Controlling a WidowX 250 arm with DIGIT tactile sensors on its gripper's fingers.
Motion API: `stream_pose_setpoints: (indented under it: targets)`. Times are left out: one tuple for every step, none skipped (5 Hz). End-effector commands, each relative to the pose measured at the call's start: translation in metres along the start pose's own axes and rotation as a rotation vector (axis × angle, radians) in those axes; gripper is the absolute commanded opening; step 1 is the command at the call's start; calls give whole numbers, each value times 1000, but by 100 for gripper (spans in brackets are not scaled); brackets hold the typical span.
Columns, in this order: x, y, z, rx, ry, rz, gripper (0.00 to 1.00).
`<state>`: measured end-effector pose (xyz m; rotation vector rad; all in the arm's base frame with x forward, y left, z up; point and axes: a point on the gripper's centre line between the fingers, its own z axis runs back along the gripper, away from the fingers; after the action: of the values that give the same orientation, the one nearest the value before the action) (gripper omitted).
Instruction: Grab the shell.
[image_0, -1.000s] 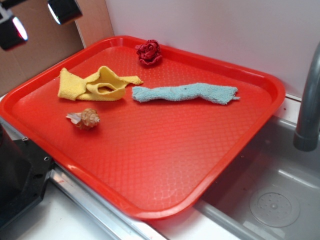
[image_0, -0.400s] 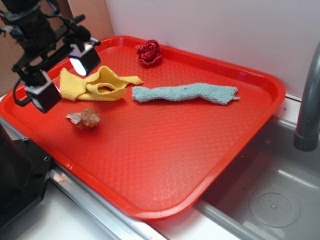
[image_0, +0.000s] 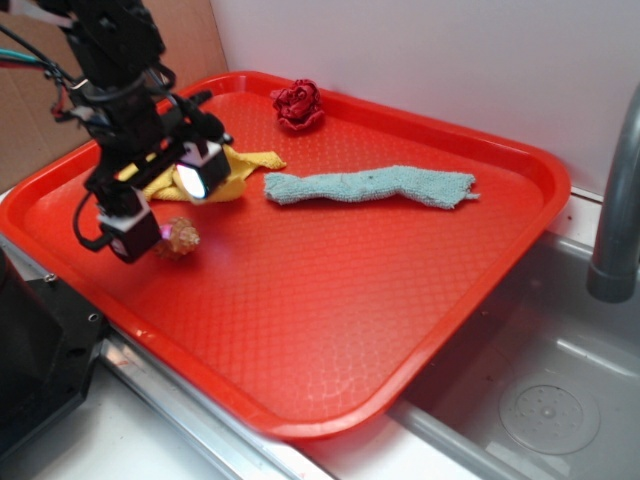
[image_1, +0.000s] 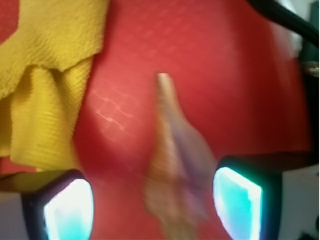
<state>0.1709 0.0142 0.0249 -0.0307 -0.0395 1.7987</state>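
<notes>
The black gripper (image_0: 158, 200) has been descending since a moment ago and is now straddling the small tan-brown spiral shell (image_0: 178, 237), fingers (image_1: 238, 202) spread wide; the shell is lying between them on the red plastic tray (image_0: 330, 300), so closing looks imminent.

White wall (image_0: 420, 60), grey sink (image_0: 540, 370)

Your arm (image_0: 110, 60) enters from the upper left of the exterior frame, black links and cabling angled down and right. The gripper (image_0: 165, 205) sits at left-centre, pointing downward, jaws spread wide. One finger (image_0: 200, 168) is up and right, the other lower left, both pads glowing. In the wrist view you see the two fingertips (image_1: 239, 202) at the bottom corners, lit cyan-white, wide gap between them, view motion-blurred.
</notes>
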Motion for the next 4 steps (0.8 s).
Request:
stream_pose_setpoints:
  targets:
    - [-8, -2, -11, -4, -30, -32, 0]
    - [-10, -1, -10, -15, -27, -39, 0]
    - [-9, -3, -1, -30, -8, -45, 0]
    - [2, -9, 24, -30, 39, -122, 0]
